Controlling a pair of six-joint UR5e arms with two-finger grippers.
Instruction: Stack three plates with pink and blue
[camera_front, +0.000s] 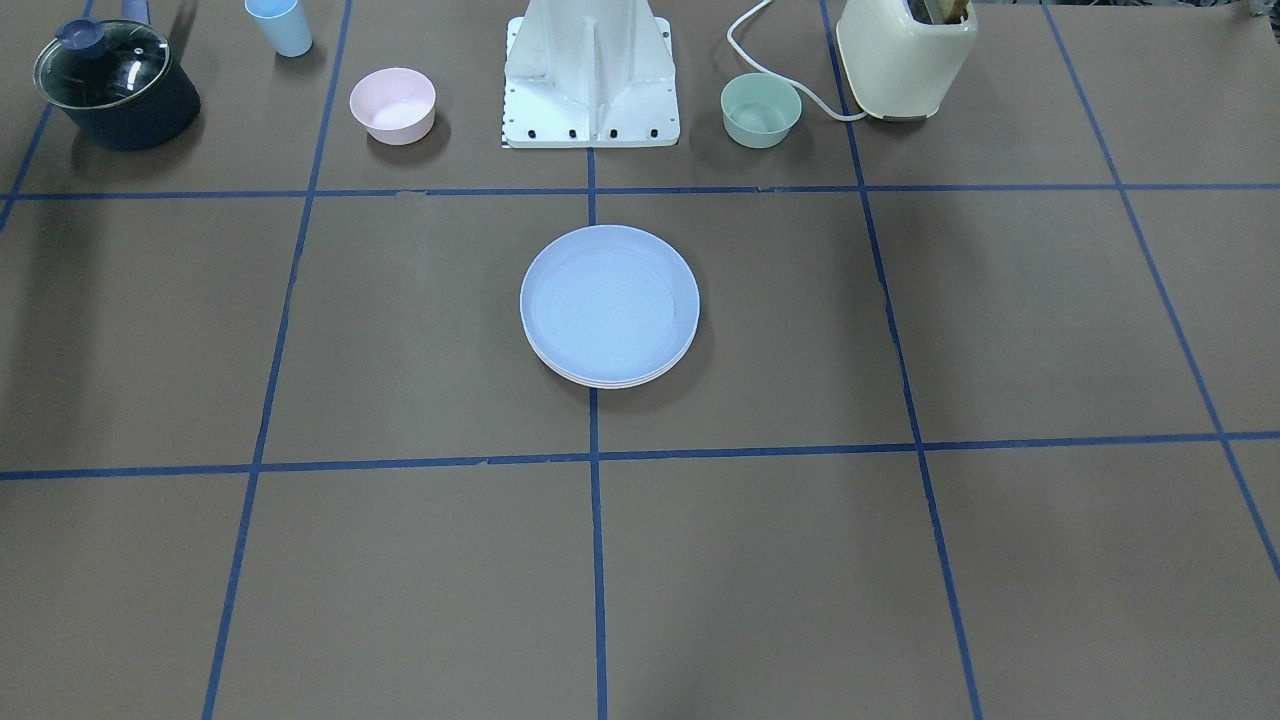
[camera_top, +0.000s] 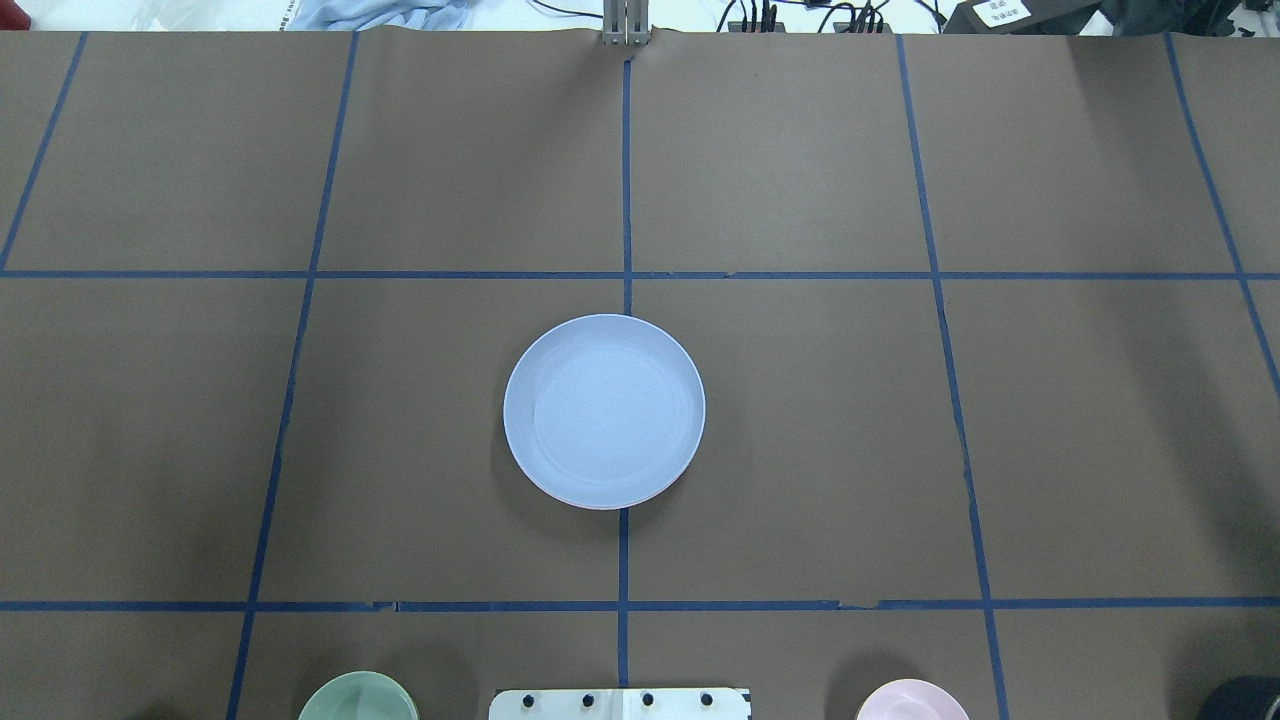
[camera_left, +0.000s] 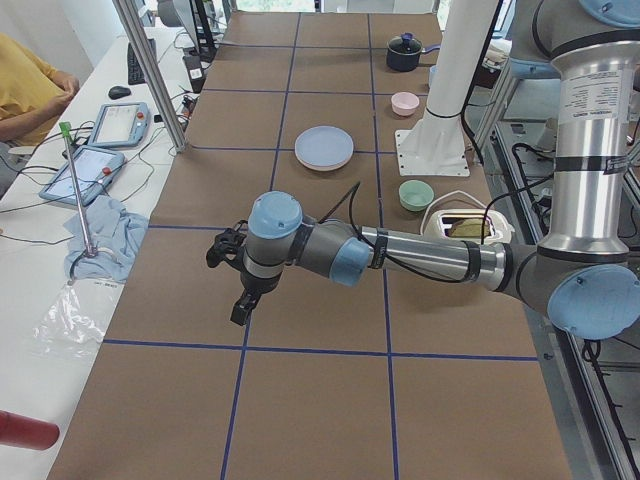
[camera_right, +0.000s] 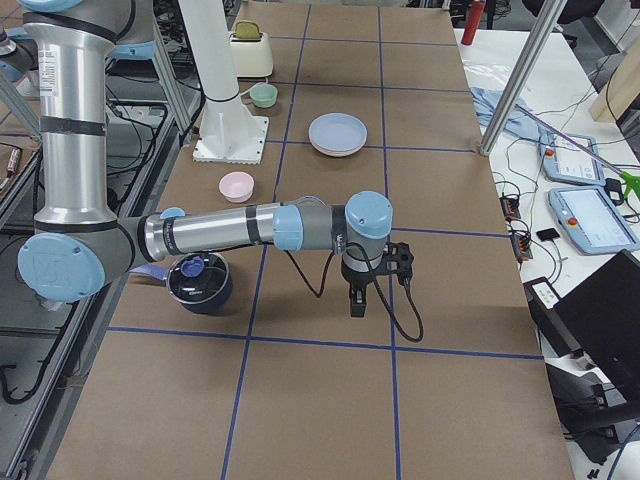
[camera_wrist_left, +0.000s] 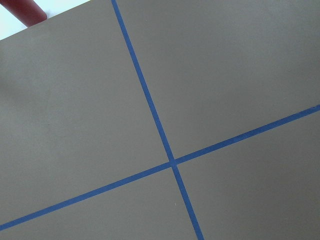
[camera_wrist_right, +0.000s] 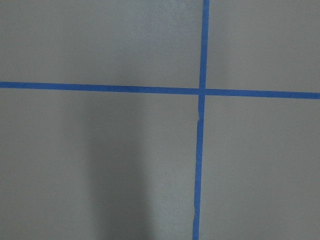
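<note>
The pale blue plate (camera_front: 608, 303) lies on top of a stack at the middle of the table; it also shows in the overhead view (camera_top: 604, 410). Thin pale rims of plates under it (camera_front: 600, 382) peek out at the stack's edge, one of them pinkish; I cannot tell them apart clearly. My left gripper (camera_left: 243, 308) hangs over bare table far from the stack, seen only in the exterior left view, so I cannot tell whether it is open. My right gripper (camera_right: 357, 300) likewise shows only in the exterior right view. Both wrist views show brown table and blue tape.
Along the robot's side stand a dark lidded pot (camera_front: 115, 85), a light-blue cup (camera_front: 280, 25), a small pink bowl (camera_front: 393, 103), the robot base (camera_front: 590, 80), a small green bowl (camera_front: 761, 110) and a cream toaster (camera_front: 905, 55). An operator (camera_left: 25, 90) sits beyond the far edge.
</note>
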